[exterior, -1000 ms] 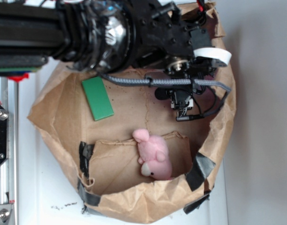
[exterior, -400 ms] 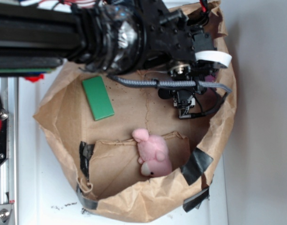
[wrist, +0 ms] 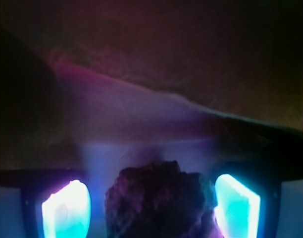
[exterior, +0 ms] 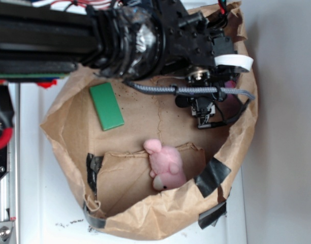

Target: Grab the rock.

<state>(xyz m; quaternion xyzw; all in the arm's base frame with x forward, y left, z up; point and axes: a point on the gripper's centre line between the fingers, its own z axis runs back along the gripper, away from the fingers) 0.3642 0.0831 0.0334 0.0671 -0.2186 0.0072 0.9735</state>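
The rock (wrist: 159, 198) is a dark, rough, irregular lump low in the middle of the wrist view. It sits between my gripper's (wrist: 151, 181) two glowing fingers. The left finger (wrist: 67, 210) stands a little apart from it, and the right finger (wrist: 235, 203) is right against its edge. The jaws are open around the rock. In the exterior view the rock and my fingertips are hidden under the black arm (exterior: 160, 40), which reaches into the upper right of the brown paper bag (exterior: 242, 137).
A flat green block (exterior: 106, 105) lies at the bag's upper left. A pink plush animal (exterior: 166, 170) lies low in the middle by a paper fold. Crumpled paper walls with black tape patches (exterior: 213, 175) ring the space, close on my right.
The arm has shifted slightly right toward the bag's right wall. The bag's left edge has slid right with it. The green block and plush stay put.
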